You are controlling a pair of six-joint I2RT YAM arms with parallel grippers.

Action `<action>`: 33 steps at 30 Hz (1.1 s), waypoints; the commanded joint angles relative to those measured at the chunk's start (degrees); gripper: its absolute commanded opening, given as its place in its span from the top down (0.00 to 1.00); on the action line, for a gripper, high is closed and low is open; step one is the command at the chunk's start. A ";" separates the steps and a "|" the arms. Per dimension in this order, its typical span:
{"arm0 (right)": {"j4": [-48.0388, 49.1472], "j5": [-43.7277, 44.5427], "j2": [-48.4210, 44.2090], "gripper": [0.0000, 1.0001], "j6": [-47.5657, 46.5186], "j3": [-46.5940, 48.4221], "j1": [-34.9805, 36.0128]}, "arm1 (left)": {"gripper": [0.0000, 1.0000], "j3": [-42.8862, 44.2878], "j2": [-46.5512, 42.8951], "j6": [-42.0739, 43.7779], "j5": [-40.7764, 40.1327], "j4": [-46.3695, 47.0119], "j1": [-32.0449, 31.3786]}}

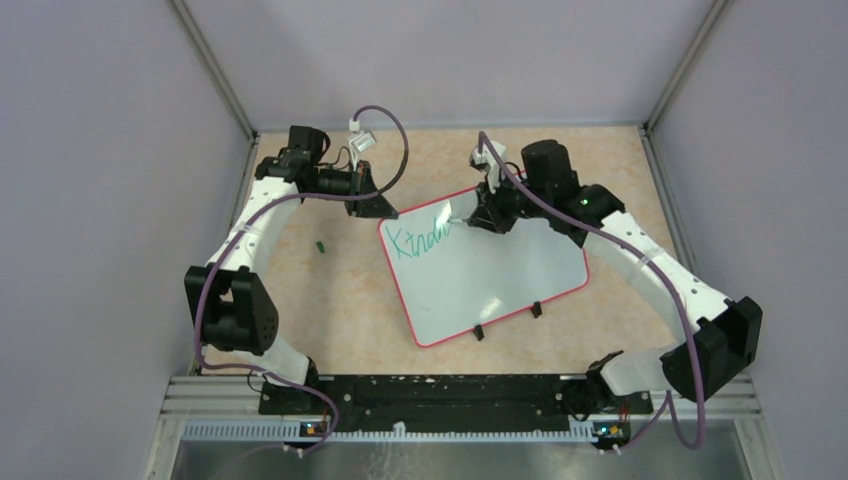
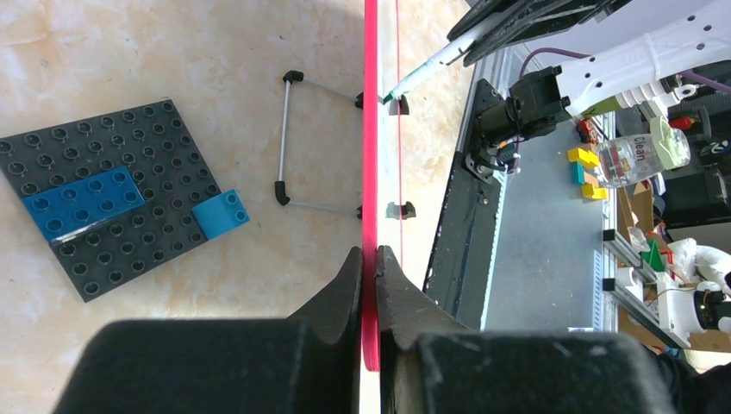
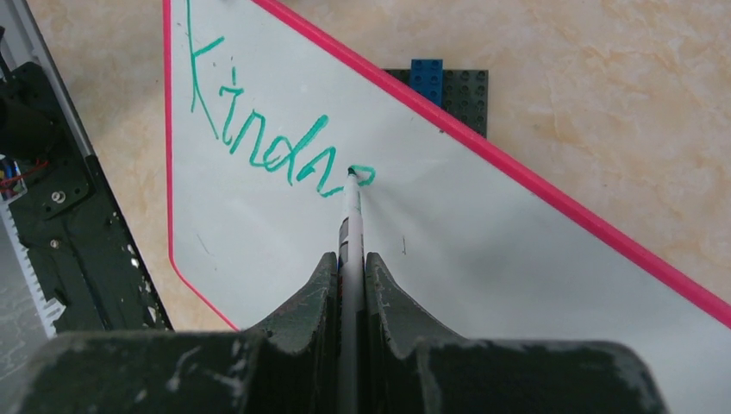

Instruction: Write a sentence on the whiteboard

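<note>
Just ahead of my right hand (image 3: 349, 259), the marker (image 3: 351, 216) runs out from between my fingers, which are closed tight on its barrel. Its tip touches the whiteboard (image 3: 500, 293). To the left of the tip lies the sentence (image 3: 259, 151) so far: teal letters reading "Kindn", with a small loop of the next letter right at the tip. The glossy board spreads under this hand and out to both sides over the desk (image 3: 621, 95). Whether it lies quite flat I cannot tell. Beyond its far red rim a dark brick plate (image 3: 448, 90) shows, partly hidden by the board.

My left hand (image 2: 371, 259) is shut narrow on the board's thin red rim, the edge pinched between both fingers.

I judge the board stiff, light and slick. Under the push of the pen it would likely skate on the desk, and its smooth face offers no purchase, so the rim is the place to hold it. The marker is light and smooth too, and it could twist in my grip if I press hard. Fresh ink probably smears, so I would keep my fingers clear of the letters. Most of the sentence is yet to be written.
</note>
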 commanded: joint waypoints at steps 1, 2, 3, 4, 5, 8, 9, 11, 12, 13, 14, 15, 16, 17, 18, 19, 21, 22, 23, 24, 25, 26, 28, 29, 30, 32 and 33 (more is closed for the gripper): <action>1.03 0.50 -1.61 1.00 -0.53 -2.18 0.49 | 1.00 -0.49 -0.94 0.32 0.41 -1.41 -1.74; 0.99 0.60 -1.87 1.00 -0.53 -2.54 0.49 | 1.00 -0.50 -0.90 0.31 0.46 -1.39 -1.74; 0.89 0.64 -2.14 1.00 -0.53 -2.77 0.49 | 1.00 -0.47 -0.89 0.29 0.41 -1.46 -1.74; 0.87 0.72 -2.42 1.00 -0.55 -2.98 0.49 | 1.00 -0.43 -0.89 0.30 0.39 -1.46 -1.74; 0.69 0.73 -2.70 1.00 -0.60 -3.24 0.49 | 1.00 -0.42 -0.89 0.31 0.41 -1.46 -1.74; 0.48 1.26 -3.21 1.00 -0.74 -3.69 0.49 | 1.00 -0.48 -0.93 0.25 0.30 -1.46 -1.74; 0.44 1.66 -3.34 1.00 -0.85 -3.72 0.45 | 1.00 -0.55 -0.90 0.22 0.41 -1.41 -1.74; 0.25 1.83 -3.62 1.00 -1.09 -3.53 0.13 | 1.00 -0.55 -0.98 0.19 0.42 -1.42 -1.74; 0.00 1.91 -3.70 1.00 -1.20 -3.34 -0.06 | 1.00 -0.54 -0.98 0.18 0.29 -1.45 -1.74; -0.35 2.03 -3.67 1.00 -1.35 -3.01 -0.26 | 1.00 -0.53 -1.05 0.24 0.30 -1.43 -1.74; -0.71 2.03 -3.64 1.00 -1.54 -2.73 -0.48 | 1.00 -0.55 -1.06 0.23 0.24 -1.42 -1.74; -1.04 2.04 -3.62 1.00 -1.76 -2.45 -0.62 | 1.00 -0.56 -1.07 0.27 0.18 -1.47 -1.74; -1.23 2.23 -3.69 1.00 -1.90 -2.18 -0.71 | 1.00 -0.59 -1.09 0.22 0.18 -1.41 -1.74; -1.39 2.44 -3.67 1.00 -2.05 -2.00 -0.80 | 1.00 -0.60 -1.07 0.23 0.21 -1.43 -1.74; -1.55 2.66 -3.63 1.00 -2.17 -1.81 -0.82 | 1.00 -0.58 -1.00 0.23 0.22 -1.40 -1.74; -1.78 2.86 -3.55 1.00 -2.31 -1.52 -0.87 | 1.00 -0.56 -0.98 0.18 0.17 -1.45 -1.74; -2.18 3.04 -3.46 1.00 -2.54 -0.93 -1.08 | 1.00 -0.56 -0.90 0.15 0.19 -1.47 -1.74; -2.30 3.10 -3.46 1.00 -2.61 -0.69 -1.16 | 1.00 -0.47 -0.89 0.12 0.23 -1.40 -1.74; -2.41 3.11 -3.57 1.00 -2.63 -0.51 -1.18 | 1.00 -0.37 -0.89 0.14 0.19 -1.44 -1.74; -2.48 3.00 -3.54 1.00 -2.64 -0.16 -1.18 | 1.00 -0.38 -0.93 0.12 0.23 -1.44 -1.74; -2.62 2.83 -3.61 1.00 -2.64 0.36 -1.18 | 1.00 -0.35 -0.90 0.09 0.30 -1.40 -1.74; -2.83 2.51 -3.76 1.00 -2.57 0.75 -1.18 | 1.00 -0.38 -0.89 0.13 0.36 -1.43 -1.74; -2.90 1.54 -4.26 1.00 -2.26 1.33 -1.18 | 1.00 -0.47 -0.93 0.19 0.37 -1.40 -1.74; -2.90 1.34 -4.58 1.00 -2.14 1.52 -1.18 | 1.00 -0.45 -1.04 0.22 0.39 -1.40 -1.74; -2.84 1.11 -4.79 1.00 -1.97 1.66 -1.22 | 1.00 -0.51 -1.06 0.18 0.46 -1.44 -1.74; -2.73 0.84 -4.99 1.00 -1.56 1.86 -1.49 | 1.00 -0.48 -1.19 0.23 0.50 -1.40 -1.74; -2.58 0.82 -4.90 1.00 -1.38 1.84 -1.71 | 1.00 -0.42 -1.08 0.27 0.48 -1.46 -1.74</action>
